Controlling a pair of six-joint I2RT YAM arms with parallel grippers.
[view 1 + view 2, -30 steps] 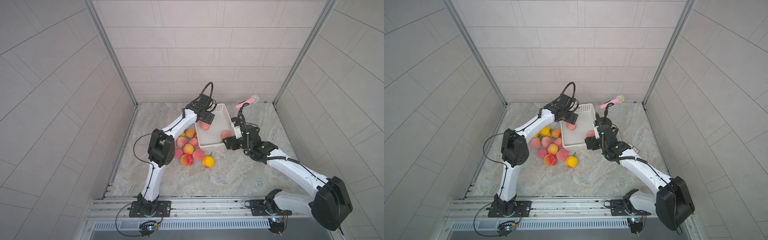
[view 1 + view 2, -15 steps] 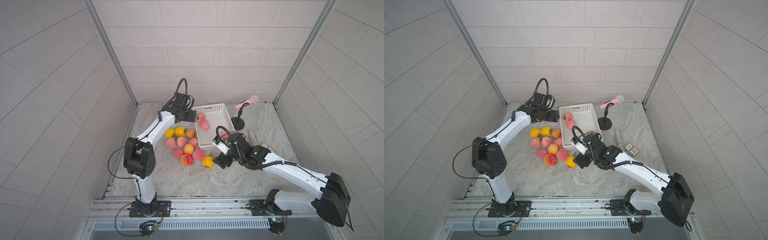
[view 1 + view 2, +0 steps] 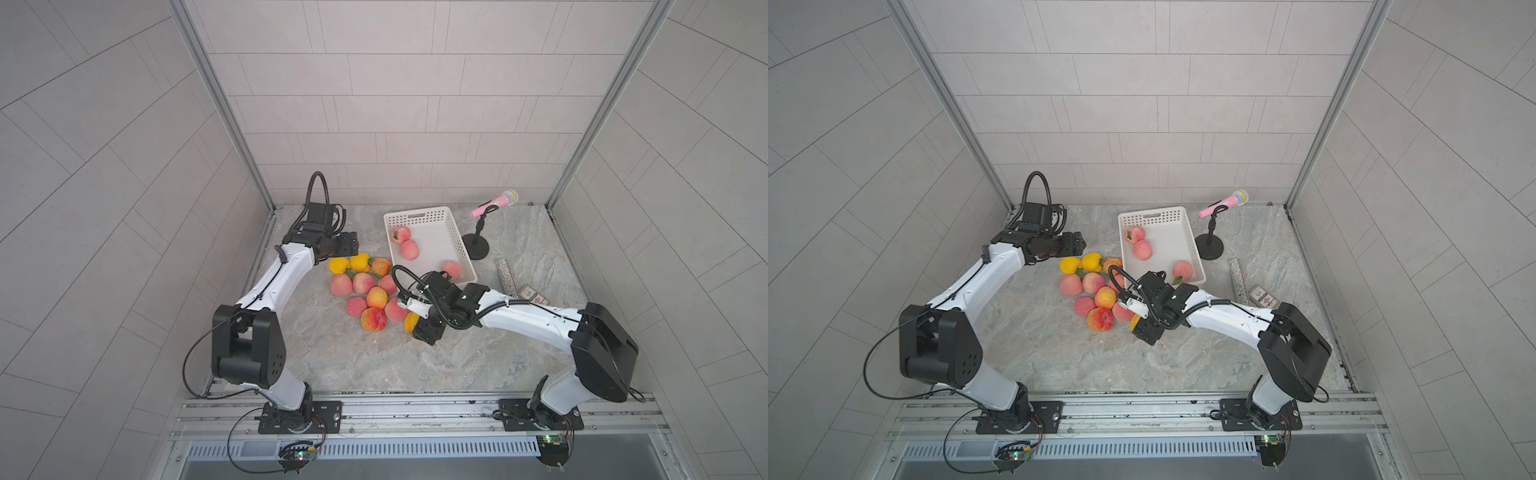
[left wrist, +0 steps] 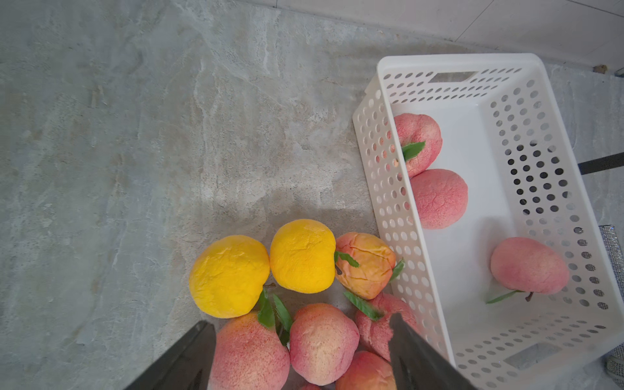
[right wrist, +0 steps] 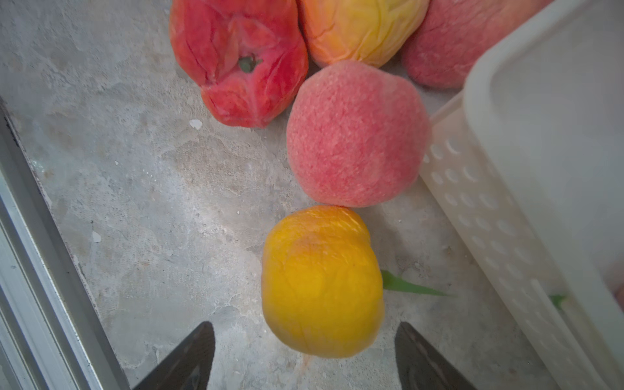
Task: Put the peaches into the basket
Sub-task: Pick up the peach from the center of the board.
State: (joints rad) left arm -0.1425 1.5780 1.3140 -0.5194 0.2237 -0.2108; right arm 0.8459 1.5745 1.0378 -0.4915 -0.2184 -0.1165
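Observation:
The white basket (image 3: 417,210) (image 3: 1152,212) stands at the back middle of the table with three pink peaches (image 3: 409,250) inside. Several more peaches (image 3: 365,286) (image 3: 1096,291), pink, orange and yellow, lie in a heap left of it. My left gripper (image 3: 353,247) (image 4: 300,332) hangs open above the heap's far left, with pink peaches (image 4: 322,341) below its fingers. My right gripper (image 3: 417,328) (image 5: 304,332) is open low at the heap's near end. A yellow-orange peach (image 5: 320,280) (image 3: 410,322) lies just ahead of its fingertips, between their lines and untouched.
A pink microphone (image 3: 494,203) on a black stand (image 3: 476,251) is right of the basket. A glittery strip (image 3: 506,276) and a small card box (image 3: 534,296) lie further right. The basket's wall (image 5: 489,209) runs close beside the right gripper. Tiled walls enclose the table.
Both arms have left the basket. The left one swung back left over the heap's far end. The right one dropped to the heap's near end, at the yellow-orange peach.

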